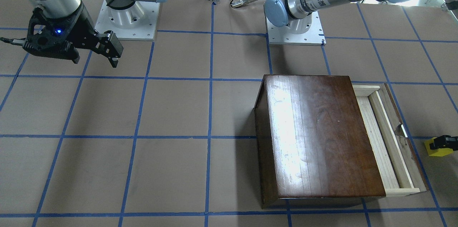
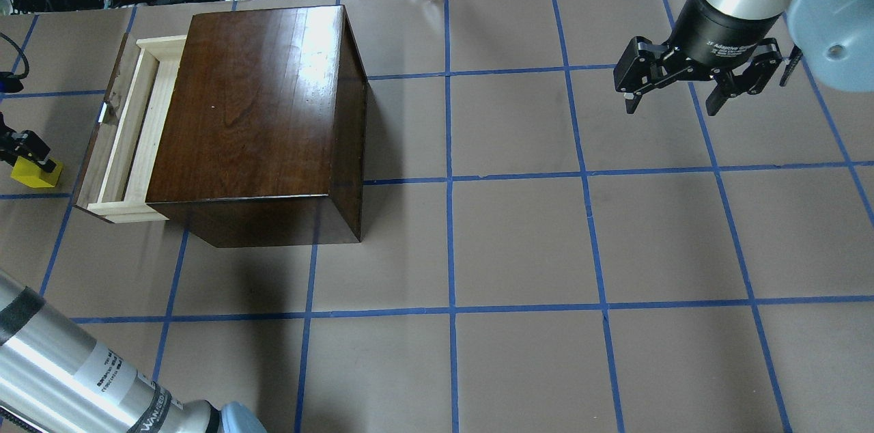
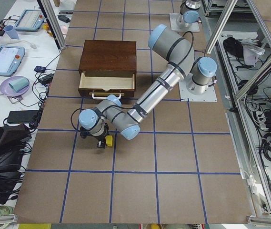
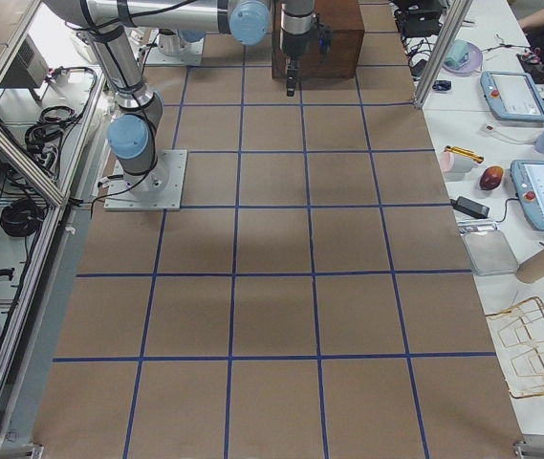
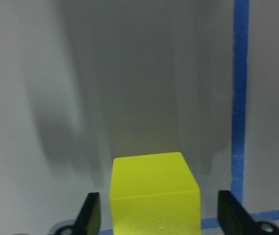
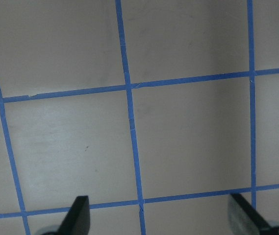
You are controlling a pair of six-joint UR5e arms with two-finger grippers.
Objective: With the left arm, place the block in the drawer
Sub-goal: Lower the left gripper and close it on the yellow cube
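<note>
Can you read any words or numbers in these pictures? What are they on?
"2F Adaptive G...": white print on the black body of the right hand, rest hidden.
The sticker on the left arm: too small to read.
The box, drawer and block: no writing.
</note>
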